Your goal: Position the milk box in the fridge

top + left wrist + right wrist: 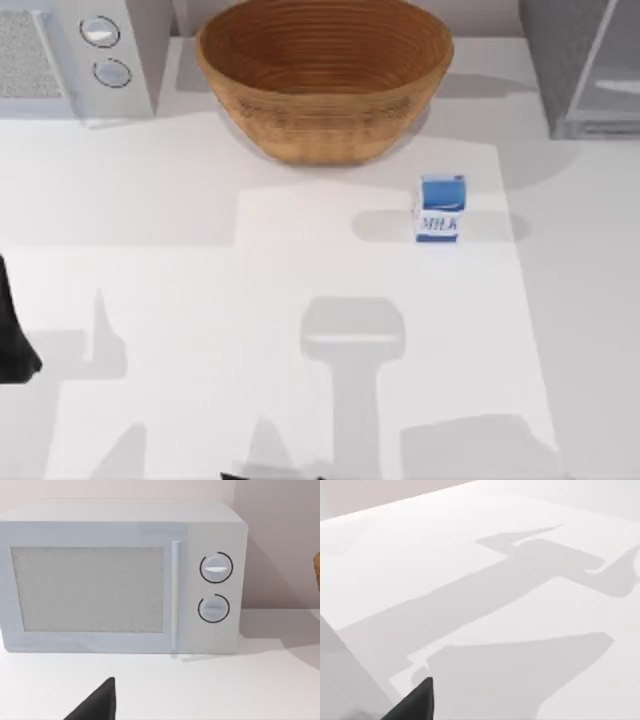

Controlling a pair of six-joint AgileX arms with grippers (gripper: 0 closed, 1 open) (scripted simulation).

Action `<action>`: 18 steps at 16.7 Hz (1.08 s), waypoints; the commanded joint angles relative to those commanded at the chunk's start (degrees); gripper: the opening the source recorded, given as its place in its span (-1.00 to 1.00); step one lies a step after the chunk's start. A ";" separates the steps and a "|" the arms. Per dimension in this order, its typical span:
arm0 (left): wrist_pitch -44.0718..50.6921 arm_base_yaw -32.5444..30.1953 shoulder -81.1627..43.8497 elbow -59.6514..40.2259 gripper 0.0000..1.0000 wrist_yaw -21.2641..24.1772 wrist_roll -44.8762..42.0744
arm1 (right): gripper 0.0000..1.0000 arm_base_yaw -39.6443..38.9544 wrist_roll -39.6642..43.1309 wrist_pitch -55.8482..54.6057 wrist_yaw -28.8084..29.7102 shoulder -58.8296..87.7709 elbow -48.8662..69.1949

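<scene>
The milk box [440,208] stands upright on the white table right of centre, blue on top with "MILK" on its white front. Behind it to the right, at the back right corner, is the fridge [560,60], dark grey with a pale door panel [612,85]. My left arm [12,340] is parked at the table's left edge, far from the box. A dark part of my left gripper [97,704] faces the microwave. A black sliver of my right arm [262,475] sits at the front edge. My right gripper [415,703] hangs over bare table.
A large wicker bowl [323,75] stands at the back centre, just behind and left of the milk box. A white microwave [120,575] with two round dials [100,32] fills the back left corner. The table [200,300] between box and arms is bare.
</scene>
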State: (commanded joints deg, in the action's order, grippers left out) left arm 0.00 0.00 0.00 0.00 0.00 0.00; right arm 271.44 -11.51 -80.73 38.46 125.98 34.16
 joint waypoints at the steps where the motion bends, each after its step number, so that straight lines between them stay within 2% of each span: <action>1: 0.00 0.00 0.00 0.00 1.00 0.00 0.00 | 1.00 6.28 0.89 -2.40 0.64 2.36 1.32; 5: 0.00 0.00 0.00 0.00 1.00 0.00 0.00 | 1.00 27.73 4.86 -10.65 2.68 10.44 5.84; 9: 0.00 0.00 0.00 0.00 1.00 0.00 0.00 | 1.00 42.10 8.71 -16.24 3.86 15.88 8.91; 13: 0.00 0.00 0.00 0.00 1.00 0.00 0.00 | 1.00 48.06 10.80 -18.58 4.27 18.15 10.19; 18: 0.00 0.00 0.00 0.00 1.00 0.00 0.00 | 1.00 48.06 10.80 -18.58 4.27 18.15 10.19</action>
State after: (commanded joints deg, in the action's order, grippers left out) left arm 0.00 0.00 0.00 0.00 0.00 0.00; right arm 319.49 -0.71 -99.31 42.73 144.13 44.35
